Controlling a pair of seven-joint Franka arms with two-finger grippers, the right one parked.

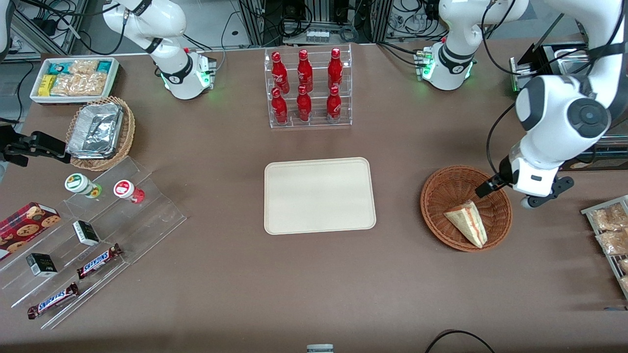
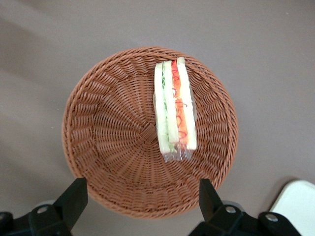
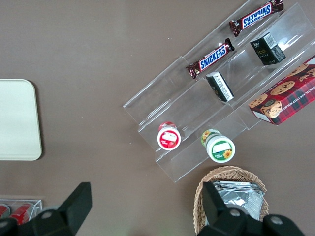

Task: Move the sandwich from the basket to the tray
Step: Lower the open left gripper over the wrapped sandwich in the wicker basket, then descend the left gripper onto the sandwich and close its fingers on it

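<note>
Reddish-brown wicker formed the round basket point(image 1: 466, 208) on the brown table point(image 1: 245, 274), and the wrapped sandwich point(image 1: 467, 223) lay inside it, against the wall nearest the front camera, its striped filling edge clear in the wrist view point(image 2: 174, 114). The left arm's hand point(image 2: 142, 201) hovered above the basket's rim, fingers point(image 2: 73, 200) spread wide and gripping nothing. Beside the basket, toward the parked arm's end, sat the bare cream tray point(image 1: 319, 195).

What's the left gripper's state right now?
Left gripper: jaws open, holding nothing, above the basket; the sandwich lies in it, untouched.
</note>
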